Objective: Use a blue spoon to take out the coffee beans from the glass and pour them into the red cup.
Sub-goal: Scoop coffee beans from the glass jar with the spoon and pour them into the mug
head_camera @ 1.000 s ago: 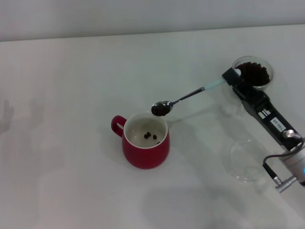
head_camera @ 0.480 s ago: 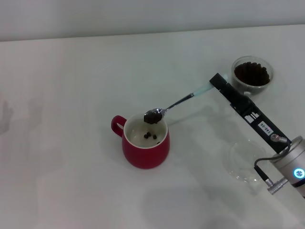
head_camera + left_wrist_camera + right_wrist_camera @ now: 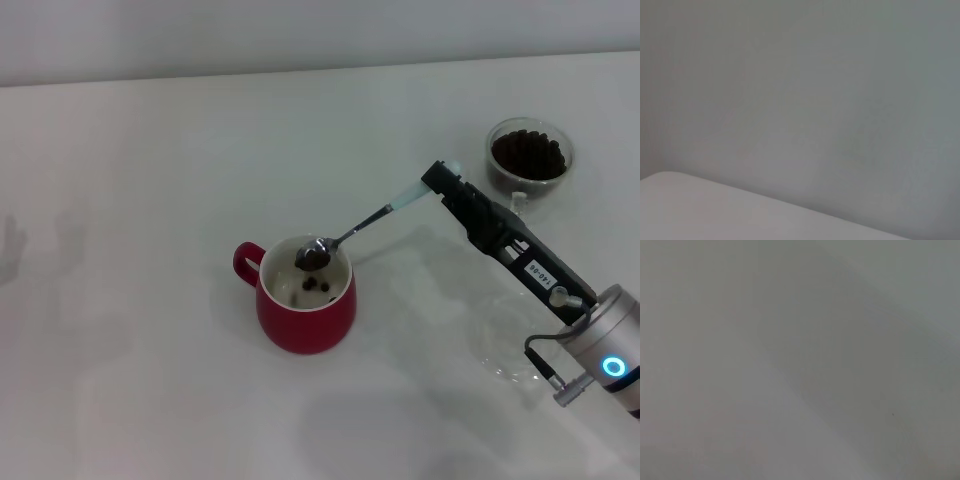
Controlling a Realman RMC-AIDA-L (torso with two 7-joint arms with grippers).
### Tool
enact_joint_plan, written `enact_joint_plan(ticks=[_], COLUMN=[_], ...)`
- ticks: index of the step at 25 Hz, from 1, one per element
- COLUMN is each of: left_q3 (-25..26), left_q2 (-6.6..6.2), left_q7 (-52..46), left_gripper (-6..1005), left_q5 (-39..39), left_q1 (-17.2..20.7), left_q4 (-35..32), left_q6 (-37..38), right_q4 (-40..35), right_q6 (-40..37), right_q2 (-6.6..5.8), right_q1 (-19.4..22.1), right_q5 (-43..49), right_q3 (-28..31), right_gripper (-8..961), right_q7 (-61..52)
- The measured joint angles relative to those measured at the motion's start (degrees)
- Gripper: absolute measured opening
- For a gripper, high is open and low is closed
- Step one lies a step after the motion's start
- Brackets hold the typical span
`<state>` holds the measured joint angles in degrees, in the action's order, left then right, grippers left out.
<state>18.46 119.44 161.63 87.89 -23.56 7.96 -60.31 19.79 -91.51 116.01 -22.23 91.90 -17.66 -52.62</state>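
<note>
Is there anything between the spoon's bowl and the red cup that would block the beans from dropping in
Nothing visible does. The right gripper holds the blue spoon by its handle, and the loaded bowl sits right over the open mouth of the red cup, where a few coffee beans already lie. The glass stands well off to the side.

Small unreadable label on the right tool (image 3: 442,181)

Deep-red cup (image 3: 305,300), centre frame, showing a white inside; dark brown coffee beans (image 3: 527,152) filling the clear glass (image 3: 529,158), upper right; spoon (image 3: 358,229) showing silver with a pale-blue handle; black gripper (image 3: 445,180).
</note>
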Motion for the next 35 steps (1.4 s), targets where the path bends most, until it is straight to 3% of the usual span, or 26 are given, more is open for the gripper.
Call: enact_joint_plan(ticks=[10, 24, 35], left_q3=[0.0, 0.0, 0.0], left_q2=[0.0, 0.0, 0.0], left_q7=[0.0, 0.0, 0.0], left_gripper=[882, 881, 881], left_q5=[0.0, 0.0, -0.1], left_q1=[0.0, 0.1, 0.1], left_q4=[0.0, -0.1, -0.1], left_q6=[0.0, 0.0, -0.1], right_q4=[0.1, 0.3, -0.2], right_q6=[0.2, -3.1, -5.8], right_q2=[0.0, 0.0, -0.49], right_q1=[-0.3, 0.1, 3.9], right_q5=[0.1, 7.4, 6.9], right_q3=[-0.1, 2.9, 7.5], right_gripper=[145, 146, 145], right_q7=[5.7, 19.9, 12.5])
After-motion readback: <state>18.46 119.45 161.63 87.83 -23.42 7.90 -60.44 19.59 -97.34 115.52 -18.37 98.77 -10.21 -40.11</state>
